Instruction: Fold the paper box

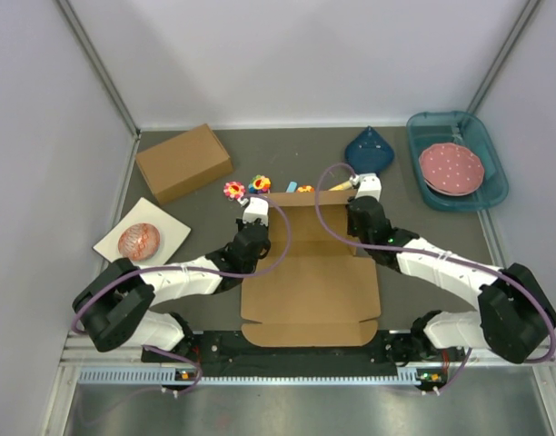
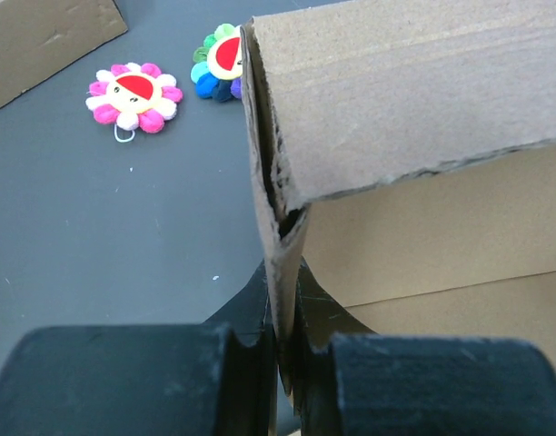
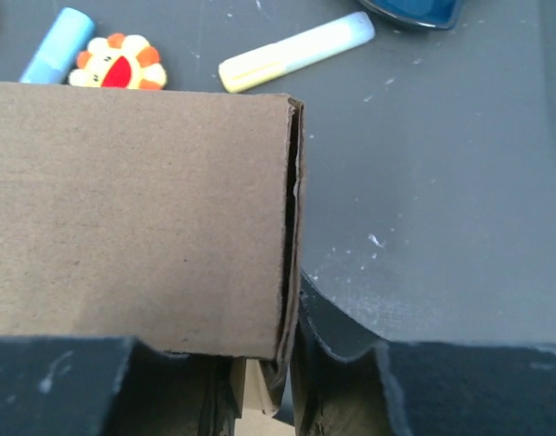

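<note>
Box (image 1: pixel 310 291) at table centre, close to the arm bases, part folded; near flaps flat, far end raised into walls; left gripper (image 2: pixel 282 341) clamped on left wall, card pinched tight between fingers; right gripper (image 3: pixel 264 350) narrow, astride right wall, outer finger touching card, inner side unclear, so a true grip cannot be told; flower toy (image 2: pixel 133 95) just beyond left wall; carton (image 1: pixel 183 162) far left; plate (image 1: pixel 451 168) in tray (image 1: pixel 487 136) far right.
</note>
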`<state>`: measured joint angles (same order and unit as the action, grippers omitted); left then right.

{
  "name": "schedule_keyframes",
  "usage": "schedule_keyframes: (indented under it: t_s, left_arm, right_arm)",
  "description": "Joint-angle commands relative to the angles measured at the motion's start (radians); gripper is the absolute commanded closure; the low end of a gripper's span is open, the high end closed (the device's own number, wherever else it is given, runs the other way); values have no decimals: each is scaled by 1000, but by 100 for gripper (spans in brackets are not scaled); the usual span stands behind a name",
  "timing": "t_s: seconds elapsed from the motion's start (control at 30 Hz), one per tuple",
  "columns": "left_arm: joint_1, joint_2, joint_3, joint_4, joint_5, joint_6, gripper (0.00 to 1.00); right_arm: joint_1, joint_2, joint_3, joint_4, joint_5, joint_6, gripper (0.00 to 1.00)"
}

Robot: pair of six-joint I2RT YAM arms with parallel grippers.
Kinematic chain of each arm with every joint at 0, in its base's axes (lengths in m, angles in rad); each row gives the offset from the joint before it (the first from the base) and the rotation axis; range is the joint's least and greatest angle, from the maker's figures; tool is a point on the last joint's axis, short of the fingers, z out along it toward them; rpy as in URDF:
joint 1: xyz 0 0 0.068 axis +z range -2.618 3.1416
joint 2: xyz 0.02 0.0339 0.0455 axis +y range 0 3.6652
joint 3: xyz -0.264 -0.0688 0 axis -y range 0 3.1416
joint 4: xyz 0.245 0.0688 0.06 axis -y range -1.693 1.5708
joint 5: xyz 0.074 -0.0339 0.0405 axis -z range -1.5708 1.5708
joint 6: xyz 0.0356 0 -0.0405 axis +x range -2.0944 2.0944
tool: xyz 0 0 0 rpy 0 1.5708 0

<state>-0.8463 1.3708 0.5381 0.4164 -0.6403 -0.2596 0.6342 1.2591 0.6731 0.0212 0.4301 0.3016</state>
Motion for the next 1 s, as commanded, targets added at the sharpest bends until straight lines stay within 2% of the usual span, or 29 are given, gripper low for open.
schedule_keyframes:
  t_s: [0.0, 0.17, 0.37, 0.4, 0.47, 0.57, 0.73, 0.9, 0.97]
  left_arm:
    - [-22, 2, 29, -36, 54, 14, 100]
    - [-30, 1, 37, -51, 39, 3, 100]
    - [-36, -1, 40, -59, 34, -4, 100]
    - [-37, -3, 40, -62, 33, -4, 100]
    - [-37, 1, 42, -65, 31, -6, 100]
    - [-37, 2, 45, -70, 28, -10, 100]
    - [-39, 8, 46, -77, 22, -12, 100]
    - [-42, 13, 59, -88, 19, -20, 100]
    - [-42, 13, 59, -93, 18, -23, 100]
  right_arm:
    - [56, 31, 66, 17, 186, -48, 82]
    - [94, 92, 106, -18, 294, -52, 100]
    - [98, 111, 112, -61, 285, -27, 100]
    - [99, 108, 112, -61, 271, -21, 98]
    - [98, 99, 103, -66, 234, -12, 82]
    - [99, 88, 85, -66, 216, 2, 71]
    - [98, 98, 62, -69, 200, 14, 69]
    - [99, 143, 68, -98, 205, 21, 72]
    - [99, 178, 77, -121, 211, 36, 80]
